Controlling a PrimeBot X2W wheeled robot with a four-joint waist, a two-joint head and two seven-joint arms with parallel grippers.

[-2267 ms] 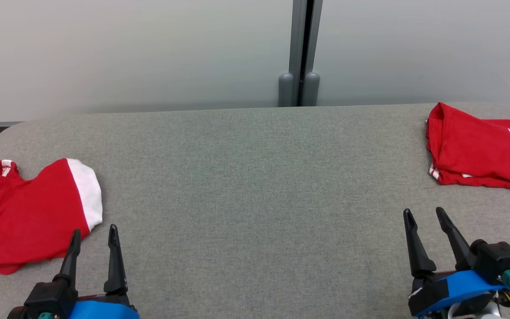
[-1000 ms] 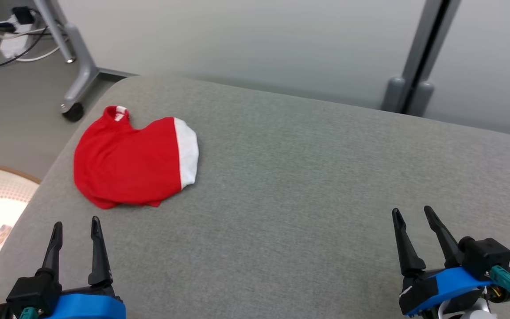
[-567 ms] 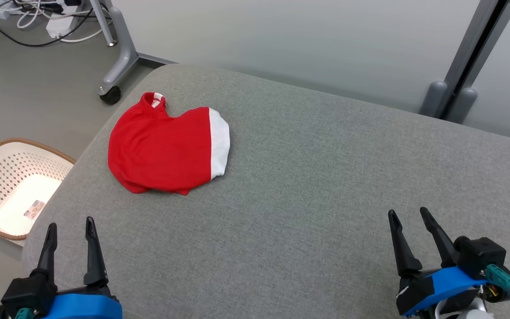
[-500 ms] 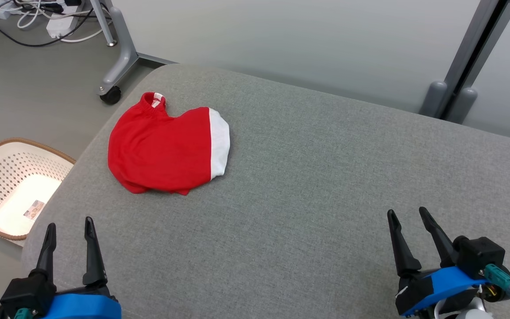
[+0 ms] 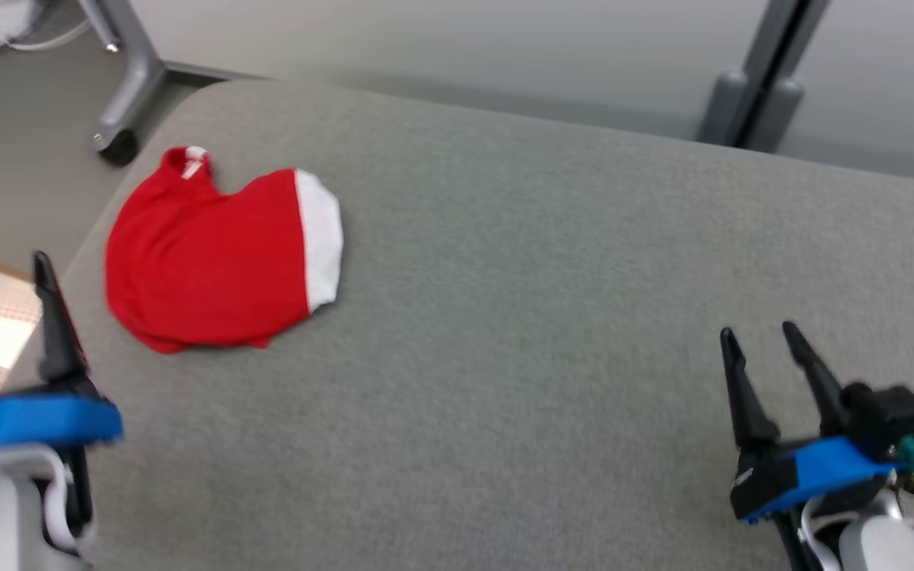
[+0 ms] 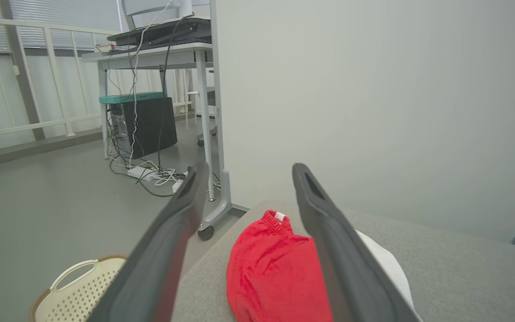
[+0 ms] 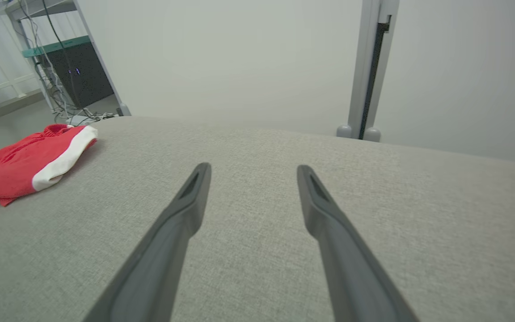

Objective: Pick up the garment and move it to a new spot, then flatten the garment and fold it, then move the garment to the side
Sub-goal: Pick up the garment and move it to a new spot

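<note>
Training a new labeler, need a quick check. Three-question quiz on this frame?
1. True or false: the left gripper is shut on the red garment.
2. What stands on the floor by the grey table, near the garment? A) cream basket B) cardboard box C) stool
3. Fill in: the right gripper is ___ and holds nothing.
Key: 1 false; 2 A; 3 open.

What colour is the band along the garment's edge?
White, on an otherwise red garment; the band shows best in the head view.
</note>
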